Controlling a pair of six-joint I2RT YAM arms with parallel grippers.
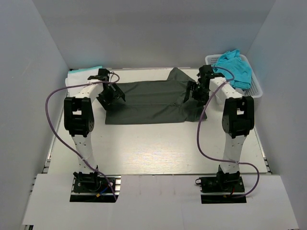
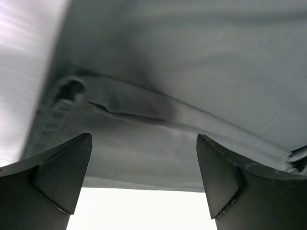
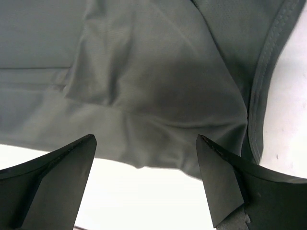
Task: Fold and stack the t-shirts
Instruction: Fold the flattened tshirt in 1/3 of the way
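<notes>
The dark charcoal grey t-shirt point(image 1: 151, 101) lies spread flat across the far middle of the table, partly folded lengthwise. My left gripper point(image 1: 111, 96) is open at its left edge; in the left wrist view the shirt's folded edge point(image 2: 158, 110) lies just beyond the open fingers point(image 2: 64, 177). My right gripper point(image 1: 194, 92) is open at the shirt's right end; in the right wrist view the cloth point(image 3: 158, 96) and a hemmed sleeve edge point(image 3: 261, 96) lie past the open fingers point(image 3: 218, 182). A turquoise shirt point(image 1: 234, 68) fills the basket. A white and pale turquoise folded stack point(image 1: 82, 75) sits at far left.
The white lattice basket point(image 1: 256, 89) stands at the far right corner. Grey walls enclose the table on three sides. Purple cables loop from both arms over the table's near half point(image 1: 153, 148).
</notes>
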